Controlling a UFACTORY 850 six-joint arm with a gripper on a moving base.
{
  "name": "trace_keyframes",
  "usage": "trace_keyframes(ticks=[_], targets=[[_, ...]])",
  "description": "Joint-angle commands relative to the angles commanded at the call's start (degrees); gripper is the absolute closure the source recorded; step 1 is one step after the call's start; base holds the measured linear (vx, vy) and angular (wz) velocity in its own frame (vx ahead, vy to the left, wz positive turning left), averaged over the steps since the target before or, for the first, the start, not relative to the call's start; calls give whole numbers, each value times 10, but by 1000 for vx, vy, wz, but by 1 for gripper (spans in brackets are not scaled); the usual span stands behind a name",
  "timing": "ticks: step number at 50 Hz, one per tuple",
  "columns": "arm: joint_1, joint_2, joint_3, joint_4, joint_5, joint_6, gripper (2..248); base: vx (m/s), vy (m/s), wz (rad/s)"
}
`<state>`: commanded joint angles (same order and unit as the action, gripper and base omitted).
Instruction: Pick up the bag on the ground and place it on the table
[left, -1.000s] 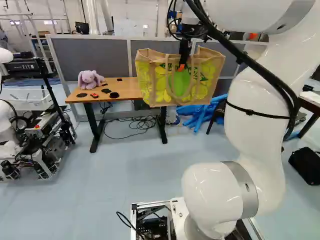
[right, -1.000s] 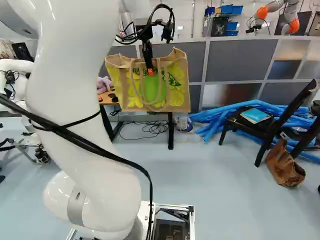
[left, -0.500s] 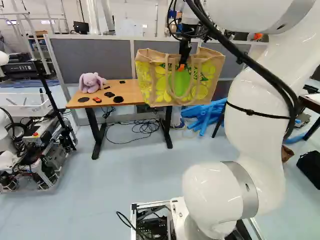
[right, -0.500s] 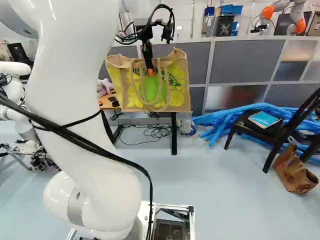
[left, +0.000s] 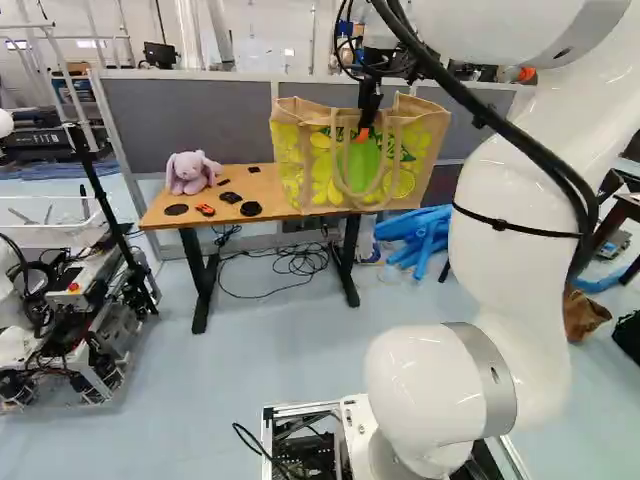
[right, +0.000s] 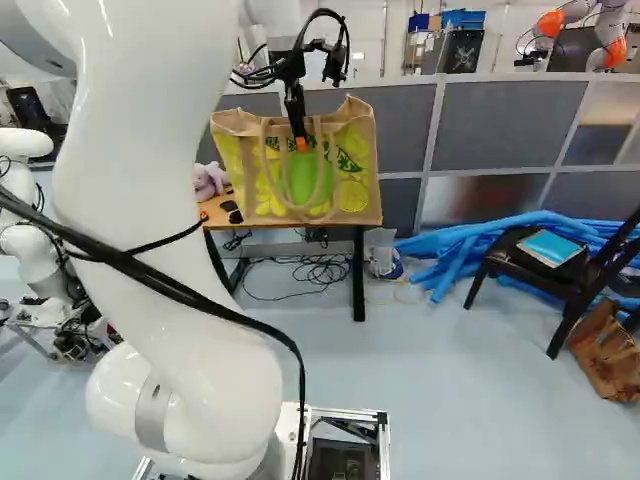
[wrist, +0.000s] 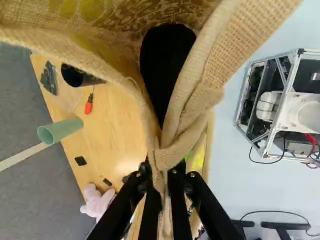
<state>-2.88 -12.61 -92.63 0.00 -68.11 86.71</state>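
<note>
Bag (left: 360, 165) hangs high from the pincer (wrist: 161, 172) grasping its rim, presumably to clear the surface's (left: 258, 190) near edge.

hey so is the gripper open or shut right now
Shut on the tote bag: in the wrist view, the gripper has the bag's burlap rim pinched between its two fingers.

Glossy white arm (left: 510, 270), bulbous joints (left: 415, 390), silvery-grey bands (left: 490, 372), thick black cables (right: 185, 289)
</note>
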Motion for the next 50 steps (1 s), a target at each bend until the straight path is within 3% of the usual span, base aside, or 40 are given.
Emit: trace_keyframes(ticks=[50], targets=[[0, 0, 0, 0, 0, 0, 227, 161, 147, -25]])
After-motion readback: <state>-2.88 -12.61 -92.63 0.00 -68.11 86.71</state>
